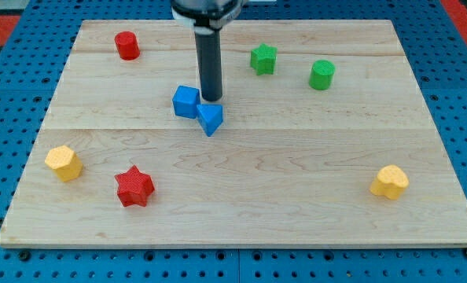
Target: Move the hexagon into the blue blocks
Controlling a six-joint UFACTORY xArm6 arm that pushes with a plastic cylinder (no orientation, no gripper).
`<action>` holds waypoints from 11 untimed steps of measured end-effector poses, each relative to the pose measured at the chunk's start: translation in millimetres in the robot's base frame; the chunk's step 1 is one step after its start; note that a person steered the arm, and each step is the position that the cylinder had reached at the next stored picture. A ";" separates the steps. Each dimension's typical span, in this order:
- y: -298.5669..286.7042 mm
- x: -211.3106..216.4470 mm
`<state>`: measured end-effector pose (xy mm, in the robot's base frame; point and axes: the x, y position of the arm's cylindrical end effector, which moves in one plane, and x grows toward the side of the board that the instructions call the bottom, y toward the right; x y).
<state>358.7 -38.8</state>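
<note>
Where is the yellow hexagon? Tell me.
The yellow hexagon sits near the board's left edge, lower half, left of the red star, far from the blue blocks.

Rod: a straight, smooth cylinder, dark charcoal to black, with a faint lighter sheen down one side. It hung from a wider black rounded mount, cut off at the view's top, with a pale rim. My tip (211,99) was blunt, flat-ended, same dark colour.

No readable text, labels, brands or numbers anywhere (blocks, wooden board, pegboard surround all unmarked).
</note>
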 end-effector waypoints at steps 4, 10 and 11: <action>-214.3 50.0; -153.3 122.8; -249.7 128.6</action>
<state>487.3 -288.6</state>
